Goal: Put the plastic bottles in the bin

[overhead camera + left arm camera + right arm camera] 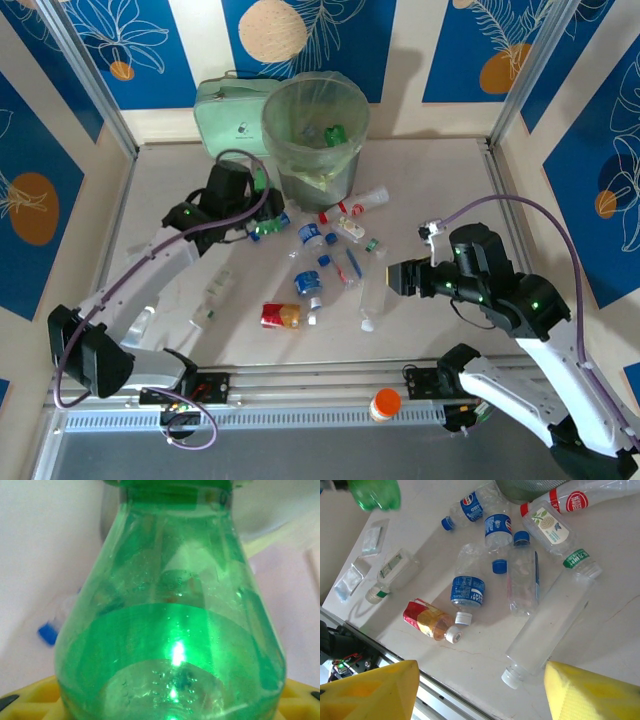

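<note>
Carry step. My left gripper (165,707) is clenched on the translucent green plastic bottle (170,630), beside the round grey-green lined bin (330,175) near the table's (450,200) far edge. Next move, in my judgement: raise it over the rim and release. My right gripper (480,690) hangs open above the clear plastic bottles (547,625).

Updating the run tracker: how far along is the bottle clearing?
Done: a few bottles already lie in the bin. In hand: the left hand grips a green bottle, not yet over the bin; the right hand hangs open above the table. Left: roughly ten lying loose there, including the red-labelled bottle and a long clear bottle.
</note>
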`<state>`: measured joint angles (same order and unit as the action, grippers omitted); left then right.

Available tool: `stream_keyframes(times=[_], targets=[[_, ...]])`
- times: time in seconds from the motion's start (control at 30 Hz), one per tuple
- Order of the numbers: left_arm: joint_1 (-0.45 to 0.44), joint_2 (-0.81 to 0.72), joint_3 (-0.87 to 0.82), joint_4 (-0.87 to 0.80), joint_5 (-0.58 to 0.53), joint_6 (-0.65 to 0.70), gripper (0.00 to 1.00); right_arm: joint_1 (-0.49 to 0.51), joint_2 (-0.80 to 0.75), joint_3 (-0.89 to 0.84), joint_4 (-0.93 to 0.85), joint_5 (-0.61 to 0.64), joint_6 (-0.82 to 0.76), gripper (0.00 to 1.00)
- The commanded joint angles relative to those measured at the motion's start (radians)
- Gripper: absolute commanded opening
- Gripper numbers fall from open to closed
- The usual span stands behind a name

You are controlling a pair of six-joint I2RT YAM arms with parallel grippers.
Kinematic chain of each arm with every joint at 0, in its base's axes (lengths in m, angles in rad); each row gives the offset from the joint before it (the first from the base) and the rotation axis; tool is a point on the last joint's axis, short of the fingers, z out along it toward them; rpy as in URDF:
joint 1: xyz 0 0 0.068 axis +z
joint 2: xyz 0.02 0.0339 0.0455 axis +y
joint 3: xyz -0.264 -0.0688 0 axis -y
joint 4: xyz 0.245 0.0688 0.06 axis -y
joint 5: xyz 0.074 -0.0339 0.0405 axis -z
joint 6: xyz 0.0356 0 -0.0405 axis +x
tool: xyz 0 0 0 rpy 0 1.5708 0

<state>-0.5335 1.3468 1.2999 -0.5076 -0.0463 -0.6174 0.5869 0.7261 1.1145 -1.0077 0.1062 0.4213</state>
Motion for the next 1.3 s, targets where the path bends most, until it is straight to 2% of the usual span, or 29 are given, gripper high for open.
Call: stream_keyframes(times=[0.0,0.27,0.6,0.9,1.27], targets=[[-0.005,0.048,0.142,0.028,0.015,0.061,0.45,-0.009,0.009,0.035,0.014,0.016,0.025,0.67],[0.008,0.366,0.657,-0.121,0.113,0.080,0.45,-0.027,0.071,0.116,-0.013,0.023,0.033,0.67],[0.056,0.856,1.370,-0.200,0.229,-0.084,0.42,-0.053,0.129,0.190,-0.065,-0.010,0.070,0.67],[0.079,0.979,1.372,-0.022,0.207,-0.191,0.42,-0.069,0.154,0.197,-0.094,-0.032,0.089,0.67],[0.069,1.104,1.375,0.101,0.236,-0.293,0.43,-0.088,0.172,0.184,-0.114,-0.054,0.075,0.67]])
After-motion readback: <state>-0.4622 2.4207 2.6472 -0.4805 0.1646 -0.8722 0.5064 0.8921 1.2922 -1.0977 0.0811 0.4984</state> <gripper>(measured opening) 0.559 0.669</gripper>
